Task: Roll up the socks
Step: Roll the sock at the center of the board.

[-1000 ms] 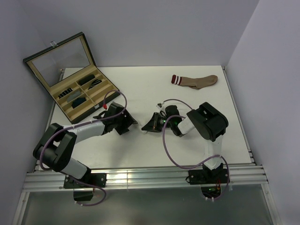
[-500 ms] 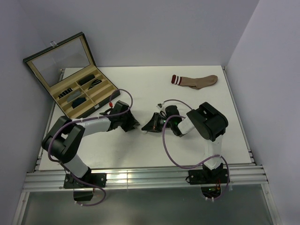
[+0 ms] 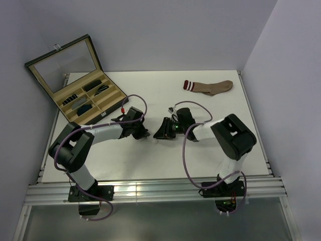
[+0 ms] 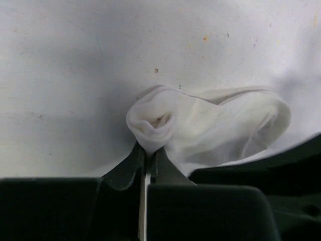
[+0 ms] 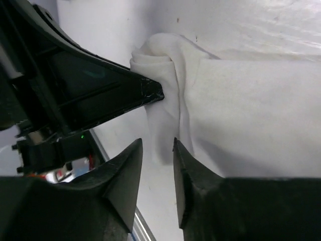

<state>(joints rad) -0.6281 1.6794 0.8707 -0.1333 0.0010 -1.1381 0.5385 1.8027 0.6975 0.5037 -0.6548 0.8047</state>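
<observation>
A white sock point(image 4: 225, 125) lies on the table, one end twisted into a small roll point(image 4: 153, 123). My left gripper point(image 4: 149, 150) is shut on that rolled end, with fabric pinched between its tips. In the right wrist view the same sock point(image 5: 235, 115) spreads out ahead of my right gripper point(image 5: 158, 148), whose jaws stand a little apart just short of its folded edge, holding nothing. From above, the left gripper point(image 3: 143, 132) and right gripper point(image 3: 161, 131) face each other mid-table. A brown sock point(image 3: 209, 87) with a red-and-white cuff lies flat at the back right.
An open dark case point(image 3: 89, 103) with a glass lid and tan compartments holding dark items stands at the back left. The left gripper's finger point(image 5: 125, 93) reaches in beside the right gripper. Walls close the table at the back and on both sides.
My left gripper slid right and shut on the sock's rolled end. The right gripper has opened off the sock, and the right arm's elbow swung to the right.
</observation>
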